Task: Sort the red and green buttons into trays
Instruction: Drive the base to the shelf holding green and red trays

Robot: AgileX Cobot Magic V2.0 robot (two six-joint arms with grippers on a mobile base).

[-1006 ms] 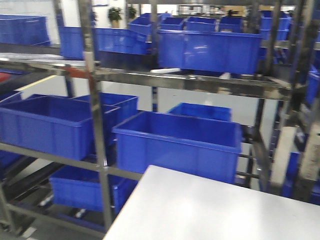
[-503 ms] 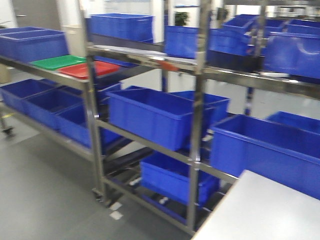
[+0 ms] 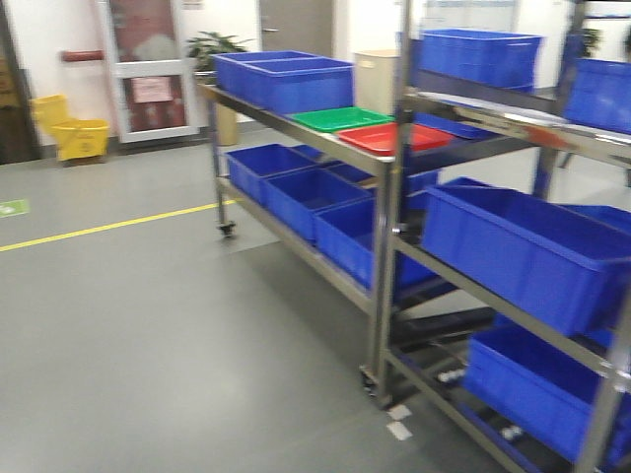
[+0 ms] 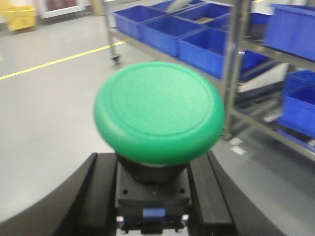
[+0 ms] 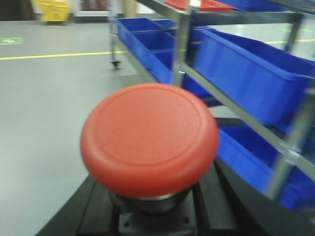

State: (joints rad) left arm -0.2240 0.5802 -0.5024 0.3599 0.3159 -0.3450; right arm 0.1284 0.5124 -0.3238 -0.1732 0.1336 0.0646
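On the top shelf of the steel rack, ahead and off to the right, the green tray and red tray lie just beside each other, green on the left. Both look well out of reach. The left gripper pinches the green button by its dark body, cap upward. The right gripper clamps the red button the same way. Each arm seems to be on its own tray's side, so I'd expect no crossing once the base draws near.
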